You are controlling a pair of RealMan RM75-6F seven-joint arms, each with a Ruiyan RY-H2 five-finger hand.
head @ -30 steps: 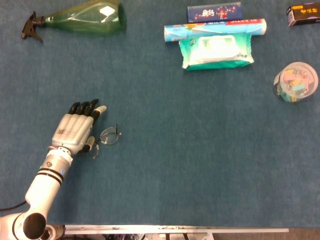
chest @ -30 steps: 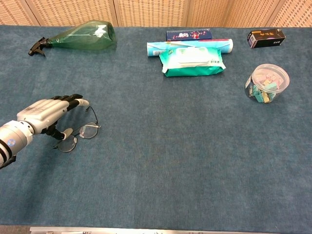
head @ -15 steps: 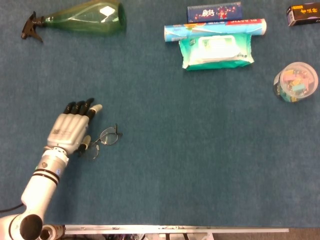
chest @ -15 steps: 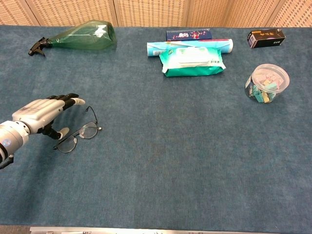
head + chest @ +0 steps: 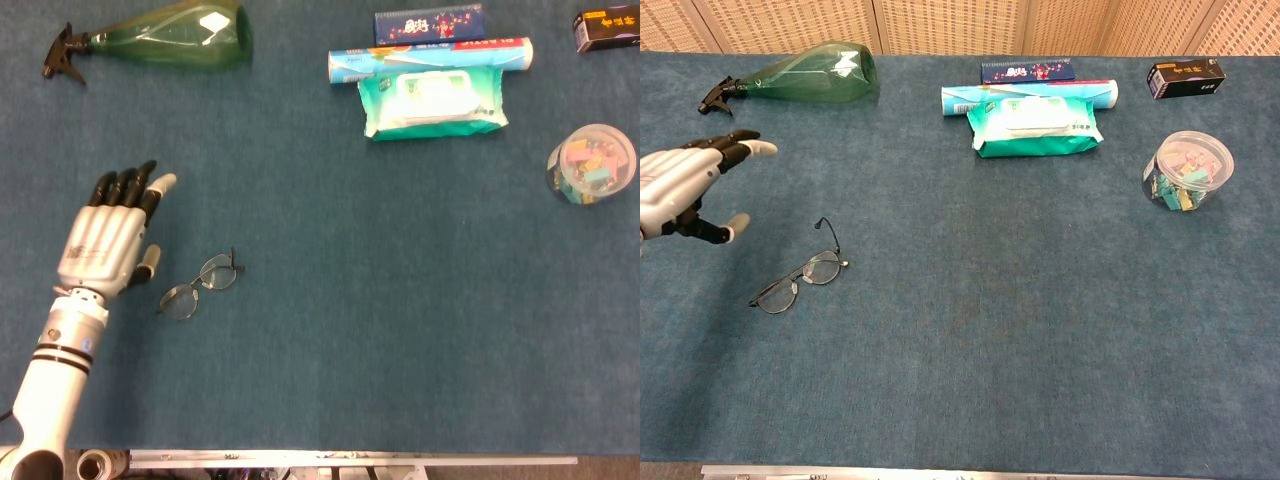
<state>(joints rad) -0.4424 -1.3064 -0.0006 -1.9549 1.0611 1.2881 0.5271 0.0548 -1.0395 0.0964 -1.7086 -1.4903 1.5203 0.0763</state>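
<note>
My left hand (image 5: 103, 243) lifted away to the frame's left, fingers spread, empty, glasses (image 5: 200, 285) released, lying half-folded on the table (image 5: 400, 300)

Your thin-rimmed glasses (image 5: 201, 286) lie half-folded on the blue worktop (image 5: 400, 300), one temple raised, just beside the robot hand (image 5: 105, 240), untouched.
</note>
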